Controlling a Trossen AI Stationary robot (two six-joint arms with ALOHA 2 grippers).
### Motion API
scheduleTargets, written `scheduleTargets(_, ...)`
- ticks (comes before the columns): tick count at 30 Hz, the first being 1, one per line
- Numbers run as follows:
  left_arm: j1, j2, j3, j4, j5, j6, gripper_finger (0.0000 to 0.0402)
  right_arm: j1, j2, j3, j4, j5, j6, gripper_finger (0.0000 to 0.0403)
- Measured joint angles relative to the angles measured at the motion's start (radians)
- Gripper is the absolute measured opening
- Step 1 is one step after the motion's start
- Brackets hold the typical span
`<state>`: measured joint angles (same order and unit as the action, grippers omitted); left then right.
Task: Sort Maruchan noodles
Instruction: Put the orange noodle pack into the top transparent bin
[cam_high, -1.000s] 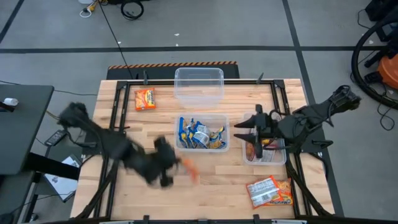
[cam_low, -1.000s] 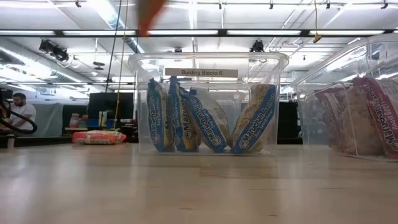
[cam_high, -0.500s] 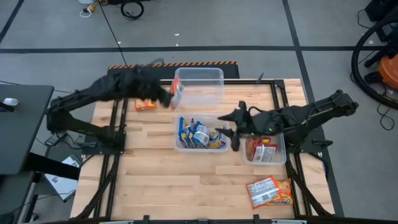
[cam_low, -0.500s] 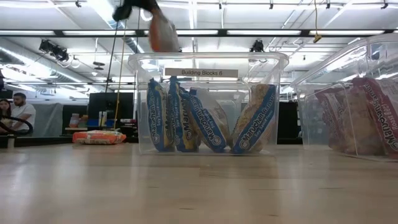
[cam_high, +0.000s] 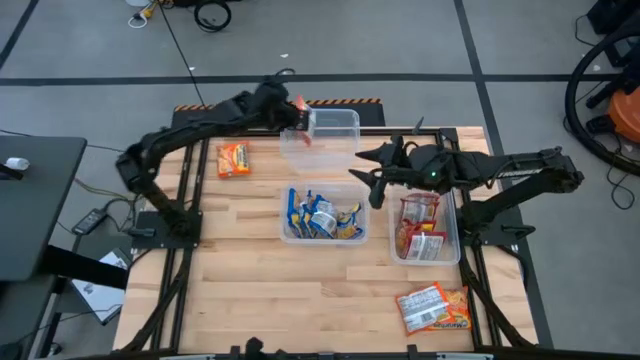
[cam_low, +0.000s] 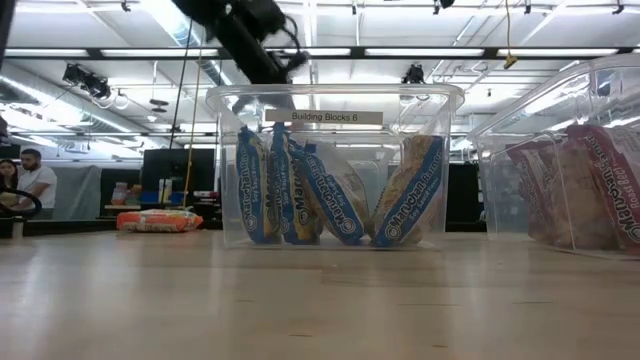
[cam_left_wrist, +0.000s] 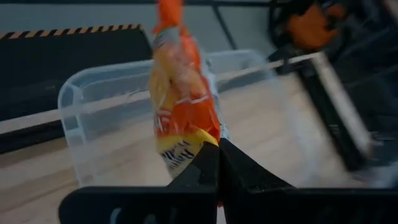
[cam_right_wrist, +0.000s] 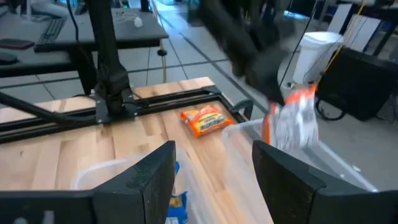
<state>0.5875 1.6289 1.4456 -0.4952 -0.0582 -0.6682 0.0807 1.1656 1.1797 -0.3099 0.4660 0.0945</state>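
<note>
The left pincer (cam_high: 296, 108) has swung to the far tub (cam_high: 335, 125), clamping an orange packet (cam_left_wrist: 180, 93) (right pincer (cam_high: 368, 182) wide)

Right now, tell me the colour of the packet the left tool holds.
Orange and yellow packet, pinched in the shut left tool; clearest in the left wrist view.

Glossy crinkled orange-yellow plastic noodle packet (cam_left_wrist: 180, 106); smooth clear plastic rectangular tub (cam_left_wrist: 93, 118); pale matt planked wooden worktop (cam_high: 250, 290).
</note>
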Motion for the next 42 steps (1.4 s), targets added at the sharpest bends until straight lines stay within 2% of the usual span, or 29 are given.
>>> scheduleTargets(6,-0.003,0.131,0.000,-0.045,-0.023,0.000,0.0002,-0.034,-0.043,0.000,0.003,-0.054,-0.015,0.0217)
scheduleTargets(10,0.004,0.188,0.000,-0.013,-0.042,-0.027,0.0003,-0.047,-0.055,0.000,0.002,-0.088,-0.011,0.0217)
scheduleTargets(17,0.024,0.234,0.000,-0.070,-0.086,-0.026,0.0005,-0.070,-0.053,0.000,0.001,-0.138,-0.009,0.0217)
scheduleTargets(21,0.042,0.237,0.002,-0.057,-0.042,-0.026,0.0005,-0.094,-0.053,0.000,0.000,-0.138,-0.008,0.0217)
scheduleTargets(28,0.046,0.232,0.002,-0.093,-0.041,-0.050,0.0009,-0.141,-0.053,0.000,0.001,-0.146,-0.008,0.0217)
scheduleTargets(42,0.048,0.229,0.001,-0.118,-0.008,0.013,0.0124,-0.201,-0.053,0.000,0.001,-0.154,-0.008,0.0217)
